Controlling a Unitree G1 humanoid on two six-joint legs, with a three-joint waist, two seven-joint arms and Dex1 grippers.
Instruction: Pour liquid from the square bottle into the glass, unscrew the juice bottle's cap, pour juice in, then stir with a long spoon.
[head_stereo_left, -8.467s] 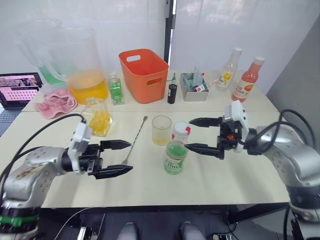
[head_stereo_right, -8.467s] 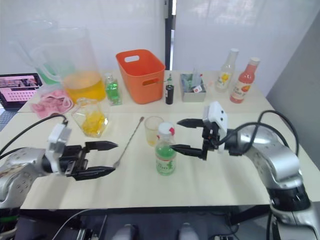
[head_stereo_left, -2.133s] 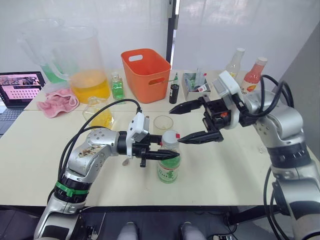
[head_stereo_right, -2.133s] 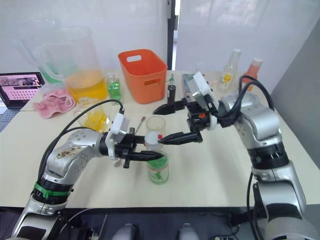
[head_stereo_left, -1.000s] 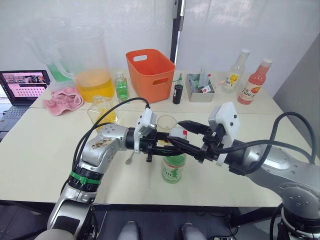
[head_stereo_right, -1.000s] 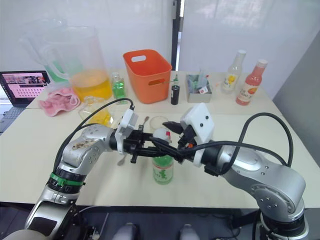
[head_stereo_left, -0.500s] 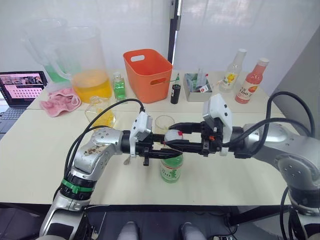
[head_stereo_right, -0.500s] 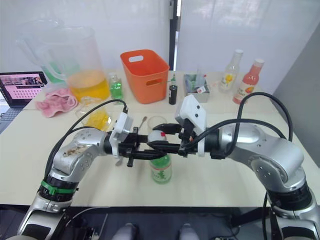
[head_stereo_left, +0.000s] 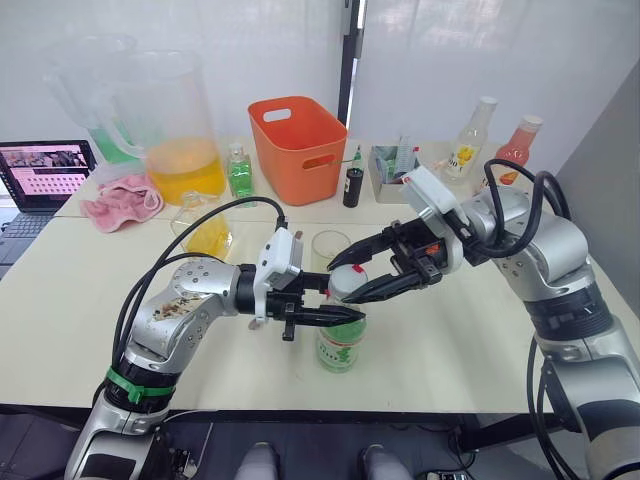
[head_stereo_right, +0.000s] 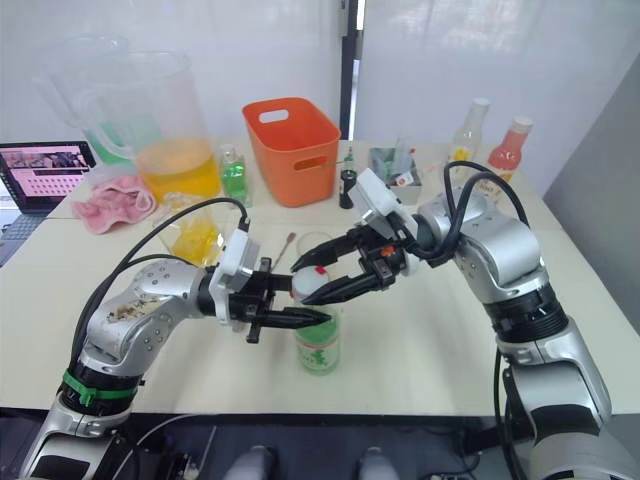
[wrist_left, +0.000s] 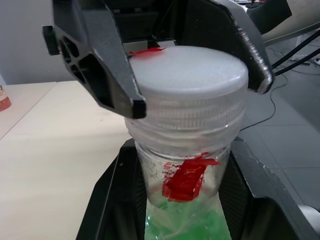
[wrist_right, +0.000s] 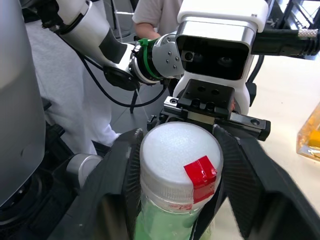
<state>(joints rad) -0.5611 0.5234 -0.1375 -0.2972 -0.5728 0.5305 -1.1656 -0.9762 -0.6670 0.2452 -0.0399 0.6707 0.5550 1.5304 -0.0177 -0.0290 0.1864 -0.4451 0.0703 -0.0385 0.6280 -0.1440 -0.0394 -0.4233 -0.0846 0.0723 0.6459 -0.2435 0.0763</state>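
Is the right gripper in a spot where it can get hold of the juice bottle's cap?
Probably yes: the right gripper already has a black finger on either side of the cap, with nothing between.

Number "100" on the pink bottle (head_stereo_left: 513, 152) at the back right. Green and white label on the juice bottle (head_stereo_left: 340, 345), letters too small to read. Yellow label on the clear bottle (head_stereo_left: 467, 147) and laptop screen (head_stereo_left: 40, 167) also too blurry to read
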